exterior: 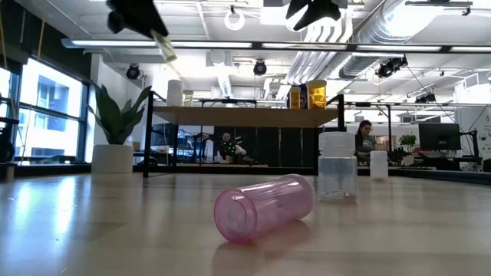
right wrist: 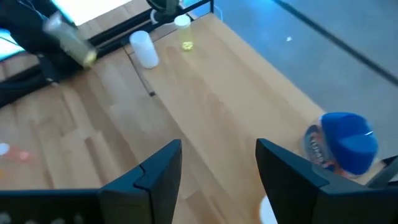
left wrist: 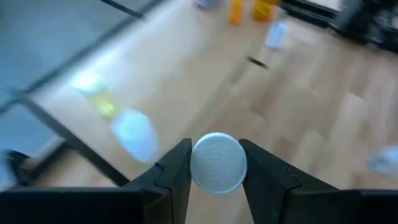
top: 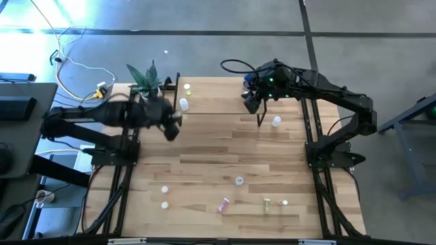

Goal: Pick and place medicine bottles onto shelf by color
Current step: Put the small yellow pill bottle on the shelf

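Note:
My left gripper (top: 172,128) hangs above the table just in front of the shelf's left end and is shut on a small white-capped bottle (left wrist: 217,163). The light-wood shelf (top: 225,95) stands at the table's far side. On it are a white bottle (top: 184,103), a yellow-green one (top: 187,88) and a blue one (right wrist: 342,144). My right gripper (right wrist: 217,168) is open and empty above the shelf's right part (top: 253,103). A pink bottle (exterior: 265,207) lies on its side near the front edge, beside a clear white-capped bottle (exterior: 337,165) that stands upright. My left gripper pinches the bottle between its two fingers (left wrist: 177,165) at the white cap end (left wrist: 217,149), and the cap faces back toward the wrist. The pale body (exterior: 166,46) sticks out beyond the fingertips, tilted downward. The bottle is lifted clear of the table and the shelf.
Several small bottles stand or lie near the table's front: white ones (top: 164,190), one (top: 239,180) in the middle, a yellow one (top: 267,205). Another white bottle (top: 276,122) stands by the shelf's right front leg. A potted plant (top: 145,80) stands at the far left corner.

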### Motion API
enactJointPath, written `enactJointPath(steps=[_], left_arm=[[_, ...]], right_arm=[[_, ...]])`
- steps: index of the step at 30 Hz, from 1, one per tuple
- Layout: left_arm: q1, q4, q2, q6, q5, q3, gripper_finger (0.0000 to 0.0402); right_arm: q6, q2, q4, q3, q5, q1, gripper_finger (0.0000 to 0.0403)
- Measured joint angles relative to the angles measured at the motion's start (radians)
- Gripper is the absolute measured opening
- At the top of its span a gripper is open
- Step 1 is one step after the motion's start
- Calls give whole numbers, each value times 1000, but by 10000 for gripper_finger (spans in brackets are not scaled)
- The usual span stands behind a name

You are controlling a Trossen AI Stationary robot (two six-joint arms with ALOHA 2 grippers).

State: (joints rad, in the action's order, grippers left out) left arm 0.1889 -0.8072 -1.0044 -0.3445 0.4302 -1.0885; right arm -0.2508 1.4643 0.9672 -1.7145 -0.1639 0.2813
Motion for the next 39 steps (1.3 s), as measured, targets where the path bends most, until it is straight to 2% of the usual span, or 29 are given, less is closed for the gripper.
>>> enactJointPath(steps=[10, 20, 25, 31, 39], left_arm=[[335, 15, -35, 270, -10, -172, 113], [557, 20, -185, 366, -64, -337, 113], [632, 12, -293, 329, -153, -410, 113], [673, -29, -421, 253, -255, -475, 113], [682, -120, -543, 242, -279, -509, 113]], right_arm=[[106, 0, 0, 0, -72, 31, 197], [142, 0, 3, 0, -70, 155, 197], [160, 0, 8, 0, -66, 197, 197], [173, 0, 9, 0, -64, 224, 197], [181, 0, 19, 0, -64, 230, 197]])
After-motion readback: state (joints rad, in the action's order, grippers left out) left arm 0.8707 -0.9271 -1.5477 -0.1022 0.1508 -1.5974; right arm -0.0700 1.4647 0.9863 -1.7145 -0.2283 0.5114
